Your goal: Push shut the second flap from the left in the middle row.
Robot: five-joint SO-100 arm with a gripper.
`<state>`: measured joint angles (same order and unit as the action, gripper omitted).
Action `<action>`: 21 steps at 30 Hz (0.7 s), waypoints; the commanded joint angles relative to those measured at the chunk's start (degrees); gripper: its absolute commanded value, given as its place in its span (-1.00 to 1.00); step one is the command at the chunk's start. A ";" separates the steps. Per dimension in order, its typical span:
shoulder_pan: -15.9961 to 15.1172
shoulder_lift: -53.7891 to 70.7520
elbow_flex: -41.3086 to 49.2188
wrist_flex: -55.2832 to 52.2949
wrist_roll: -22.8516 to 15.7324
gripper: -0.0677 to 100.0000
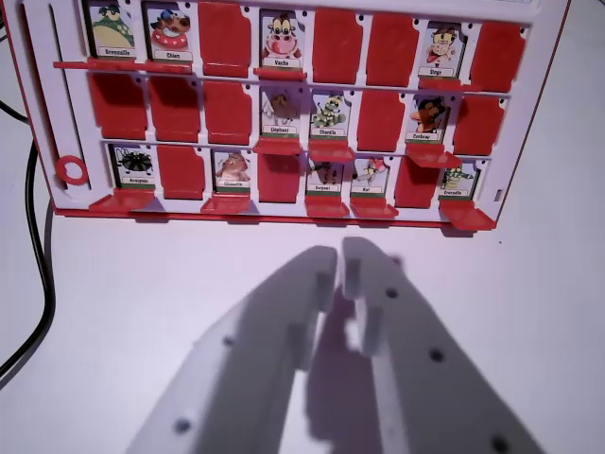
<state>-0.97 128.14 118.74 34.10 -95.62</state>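
Gripper sits low in the wrist view, jaws nearly closed with only a narrow slit between the tips, and we see nothing held in it. It hovers over the white counter, short of the red-and-white game board, which lies at the far side.

Middle row: the three leftmost cells show plain red, then come open cells with picture cards. We read the plain red ones as flaps already down, though we cannot tell this for certain. Counting open flaps only, the second from the left is the Chenille flap, just right of the Elephant flap. We take that as our target, as a judgement.

Plan for a clean push:
- keep the jaws together so the tips act as one blunt finger;
- line up slightly left of the current heading, on the card's centre;
- contact the red flap folded down below the card, not the card face;
- push slowly, so the neighbouring flaps stay untouched and the board does not slide.

Black cable lies at the left, well clear.
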 commanded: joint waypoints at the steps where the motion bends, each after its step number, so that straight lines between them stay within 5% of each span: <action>1: -0.09 4.31 -6.33 0.44 0.00 -1.00; 21: 1.14 3.78 -8.44 -0.26 -0.53 -1.00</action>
<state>0.35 128.67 117.77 34.63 -95.98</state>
